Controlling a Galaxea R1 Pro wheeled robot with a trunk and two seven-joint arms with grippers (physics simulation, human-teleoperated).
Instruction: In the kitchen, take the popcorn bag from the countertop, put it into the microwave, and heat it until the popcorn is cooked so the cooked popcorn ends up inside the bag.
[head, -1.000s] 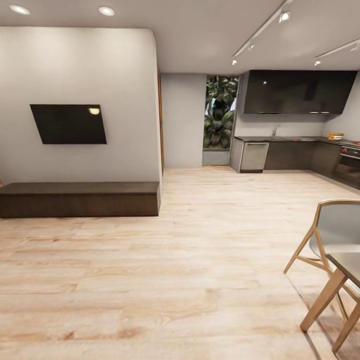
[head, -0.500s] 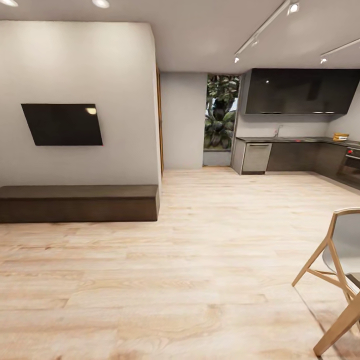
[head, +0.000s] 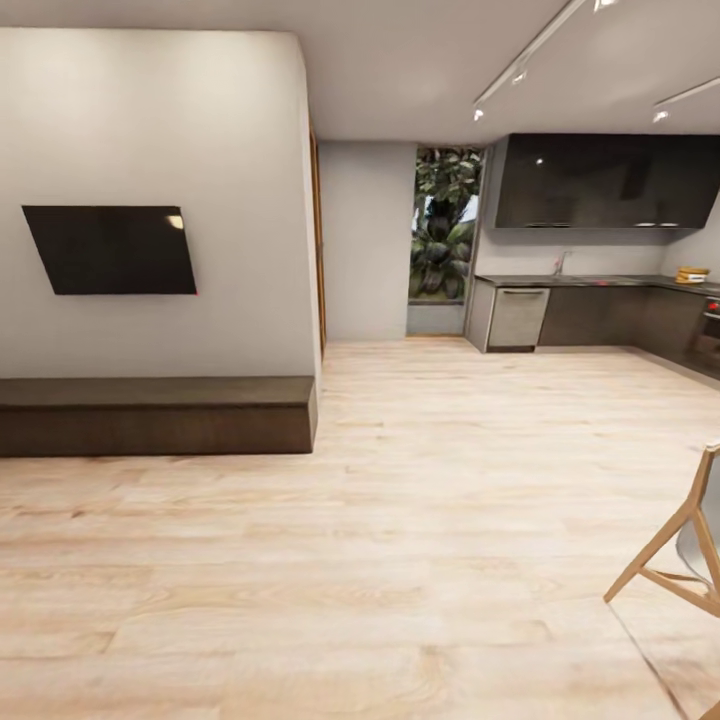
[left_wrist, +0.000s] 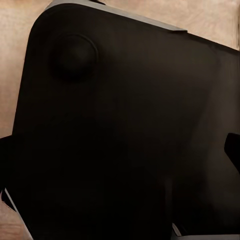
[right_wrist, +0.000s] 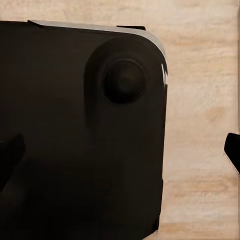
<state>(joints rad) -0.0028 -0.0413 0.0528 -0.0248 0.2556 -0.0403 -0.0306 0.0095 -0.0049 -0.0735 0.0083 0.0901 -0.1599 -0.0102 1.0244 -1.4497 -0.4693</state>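
Observation:
The kitchen lies far off at the back right of the head view. Its dark countertop (head: 600, 281) runs along the wall under black upper cabinets (head: 605, 181). The popcorn bag, the popcorn and the microwave are out of view. In the left wrist view, my left gripper (left_wrist: 120, 152) hangs over my dark base with its fingertips (left_wrist: 233, 150) spread to the picture's edges, nothing between them. In the right wrist view, my right gripper (right_wrist: 120, 150) is likewise open and empty above the base and the wood floor.
A wide wood floor (head: 400, 520) stretches toward the kitchen. A low dark bench (head: 155, 415) stands under a wall-mounted TV (head: 110, 250) on the left. A wooden chair (head: 680, 560) pokes in at the lower right. A steel dishwasher (head: 517, 318) and a yellow item (head: 691, 274) are in the kitchen.
The whole picture has shifted, so the camera has moved forward. The chair has slid toward the lower right edge, its table has left the frame, and the kitchen looks slightly nearer.

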